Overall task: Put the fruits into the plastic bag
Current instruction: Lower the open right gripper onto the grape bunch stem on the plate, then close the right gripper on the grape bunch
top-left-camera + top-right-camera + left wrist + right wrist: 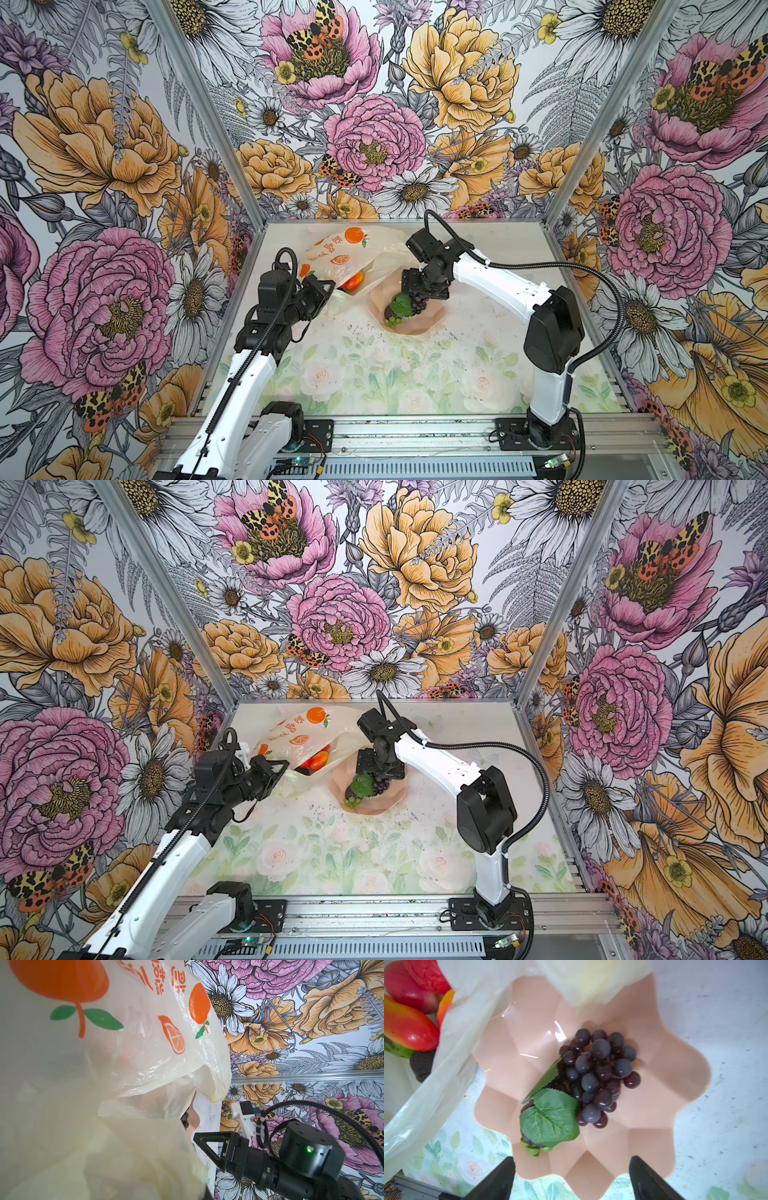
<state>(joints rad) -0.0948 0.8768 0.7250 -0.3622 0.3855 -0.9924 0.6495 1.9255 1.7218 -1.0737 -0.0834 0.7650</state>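
Right now, at the left of the scene, my left gripper (326,290) has its jaws pressed together at the near-left corner of the plastic bag (340,249). I judge that it is pinching the rim so the mouth gapes toward the right. The pinch itself is buried under film in the left wrist view, so I cannot confirm the hold there.

Just inside the mouth lie a red apple (404,987), an orange-red fruit (409,1030) and a dark avocado (422,1064). What sits deeper in the bag is hidden by the printed side.

Just right of the mouth stands the pink bowl (432,320), with bag film draped over its far rim. In it lies the grape bunch (600,1072) with its green leaf (550,1120). A dark lump (529,1142) with green curls pokes out under the leaf on the near side. I cannot tell whether it is part of the bunch or a separate fruit.

Above the bowl hovers my right gripper (572,1167), fingers spread wide and holding nothing. Only the two tips show in its wrist view.

The step in hand, as I read it, is picking the grapes. The next move calls for a straight descent and a close around the cluster's bulk rather than the leaf. After that comes a lift and a carry left into the open mouth, clear of the draped film.
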